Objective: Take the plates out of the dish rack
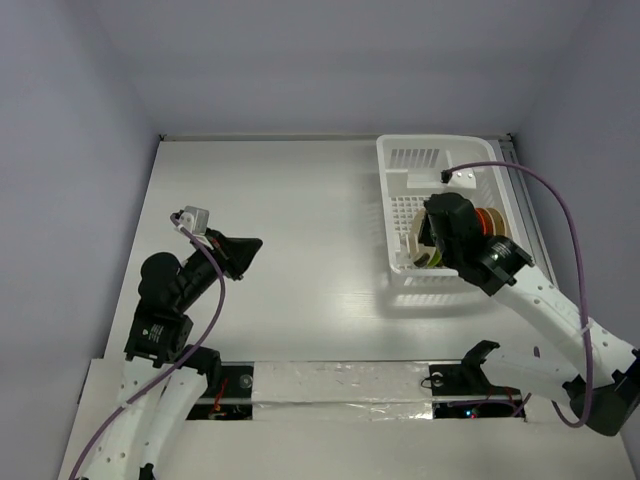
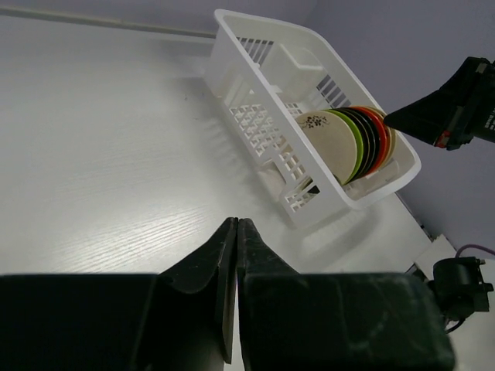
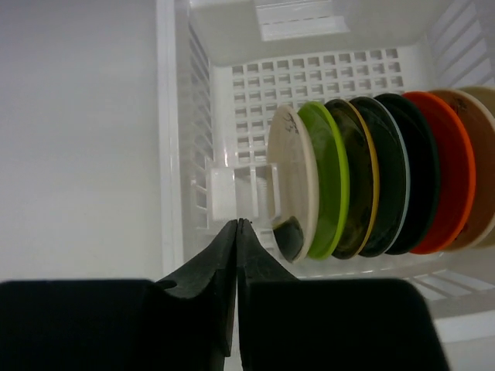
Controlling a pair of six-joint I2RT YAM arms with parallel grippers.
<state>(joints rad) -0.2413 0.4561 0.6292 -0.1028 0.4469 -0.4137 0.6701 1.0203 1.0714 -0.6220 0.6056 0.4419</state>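
Plates stand on edge in 1 tight row at the near end of the dish rack, over toward its right side, none unloaded yet. The rack's long axis runs away from the arms. The row runs across it, left to right, so the plate faces point sideways and the rims point up. The right gripper hangs over the rack, fingers shut together on nothing, tips just left of the row's left end. The cream plate is nearest to it, then the green plate, then dark ones, then orange-red; at least 6 in all, exact count unclear. From the tips, the cream plate lies a little right and lower. The left gripper is also pinched shut and empty — well apart from the rack, over the bare table on the left. The right arm is clearly the nearer. My read: the jaws need to open and line up across a rim, 1 finger each side of the cream plate's face, then lift straight up — the gaps between plates look thin, so the neighbour may get nudged.
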